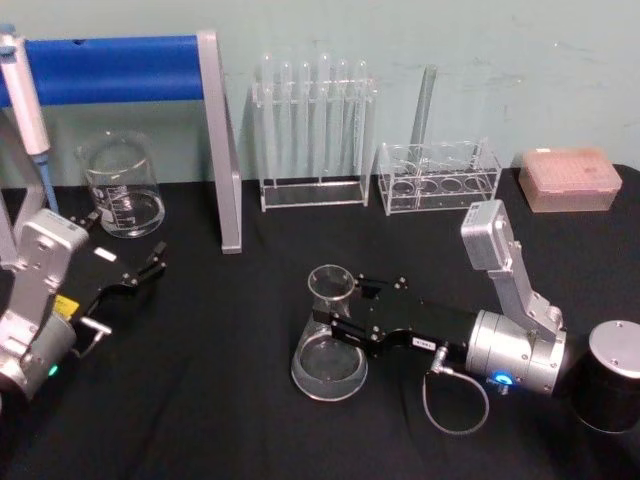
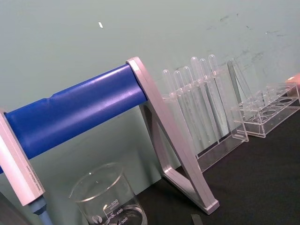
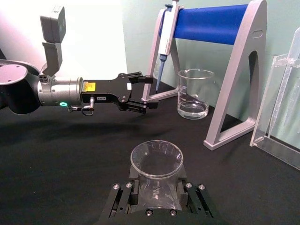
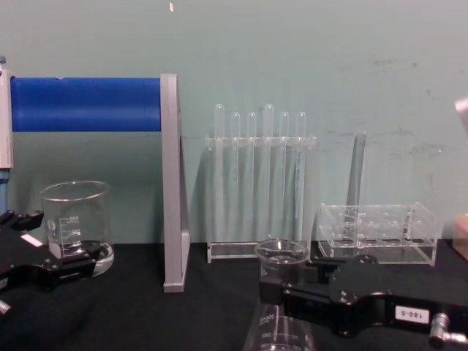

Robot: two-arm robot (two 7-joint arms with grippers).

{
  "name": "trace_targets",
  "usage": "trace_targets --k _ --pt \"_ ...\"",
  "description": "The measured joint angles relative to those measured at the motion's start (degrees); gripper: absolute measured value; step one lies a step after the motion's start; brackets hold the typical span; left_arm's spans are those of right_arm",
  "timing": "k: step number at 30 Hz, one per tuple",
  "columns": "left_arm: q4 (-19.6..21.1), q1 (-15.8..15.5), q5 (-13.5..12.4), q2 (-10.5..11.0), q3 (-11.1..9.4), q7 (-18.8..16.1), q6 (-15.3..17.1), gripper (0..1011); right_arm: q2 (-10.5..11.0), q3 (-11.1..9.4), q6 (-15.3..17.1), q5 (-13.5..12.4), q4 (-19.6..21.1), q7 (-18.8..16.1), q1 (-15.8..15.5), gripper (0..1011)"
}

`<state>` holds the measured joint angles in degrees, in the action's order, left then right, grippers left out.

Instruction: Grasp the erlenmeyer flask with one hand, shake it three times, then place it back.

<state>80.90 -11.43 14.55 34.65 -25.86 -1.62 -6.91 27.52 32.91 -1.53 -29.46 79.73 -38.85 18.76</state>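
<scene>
The erlenmeyer flask (image 1: pixel 328 345) is clear glass and stands upright on the black table near the middle. My right gripper (image 1: pixel 345 308) reaches in from the right and is shut on its neck, one jaw on each side. In the right wrist view the flask's rim (image 3: pixel 156 158) sits between the black fingers (image 3: pixel 125 193). In the chest view the flask neck (image 4: pixel 282 265) rises just left of the gripper body. My left gripper (image 1: pixel 150 265) hovers low at the table's left, open and holding nothing, near the beaker.
A glass beaker (image 1: pixel 122 185) stands at the back left under a pipette stand with a blue bar (image 1: pixel 110 68) and a grey leg (image 1: pixel 222 140). Behind the flask are a test tube rack (image 1: pixel 315 130), a second clear rack (image 1: pixel 438 175) and a pink box (image 1: pixel 568 178).
</scene>
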Motion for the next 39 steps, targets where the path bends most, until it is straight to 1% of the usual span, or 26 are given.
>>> trace_targets --k 8,10,12,14,15,16,18,20,24,25,26,27,39 --pt "0.0 0.0 0.0 0.0 0.0 0.0 0.0 1001 0.0 0.0 0.0 0.04 0.0 -0.04 0.0 449" --pt "0.0 0.0 0.0 0.0 0.0 0.0 0.0 1001 0.02 0.02 0.17 0.26 -0.07 -0.04 -0.03 492" --pt "0.0 0.0 0.0 0.0 0.0 0.0 0.0 1001 0.01 0.02 0.17 0.27 -0.07 -0.02 -0.03 569" --pt "0.0 0.0 0.0 0.0 0.0 0.0 0.0 1001 0.01 0.02 0.17 0.26 -0.07 -0.03 -0.03 615" --pt "0.0 0.0 0.0 0.0 0.0 0.0 0.0 1001 0.01 0.02 0.16 0.25 -0.07 -0.03 -0.03 677" --pt "0.0 0.0 0.0 0.0 0.0 0.0 0.0 1001 0.0 0.02 0.15 0.24 -0.07 -0.03 -0.03 696" --pt "0.0 0.0 0.0 0.0 0.0 0.0 0.0 1001 -0.01 0.02 0.14 0.21 -0.07 -0.04 -0.03 768" --pt "0.0 0.0 0.0 0.0 0.0 0.0 0.0 1001 0.0 0.02 0.13 0.2 -0.07 -0.04 -0.02 811" --pt "0.0 0.0 0.0 0.0 0.0 0.0 0.0 1001 0.0 0.0 0.09 0.16 -0.06 -0.05 -0.01 934" --pt "0.0 0.0 0.0 0.0 0.0 0.0 0.0 1001 0.0 0.0 0.09 0.16 -0.06 -0.05 0.0 934" --pt "0.0 0.0 0.0 0.0 0.0 0.0 0.0 1001 -0.01 0.0 0.09 0.15 -0.05 -0.05 0.0 980" --pt "0.0 0.0 0.0 0.0 0.0 0.0 0.0 1001 0.0 0.0 0.08 0.14 -0.05 -0.05 0.0 1002" --pt "0.0 0.0 0.0 0.0 0.0 0.0 0.0 1001 0.0 0.0 0.01 0.09 0.0 -0.06 0.0 1000"
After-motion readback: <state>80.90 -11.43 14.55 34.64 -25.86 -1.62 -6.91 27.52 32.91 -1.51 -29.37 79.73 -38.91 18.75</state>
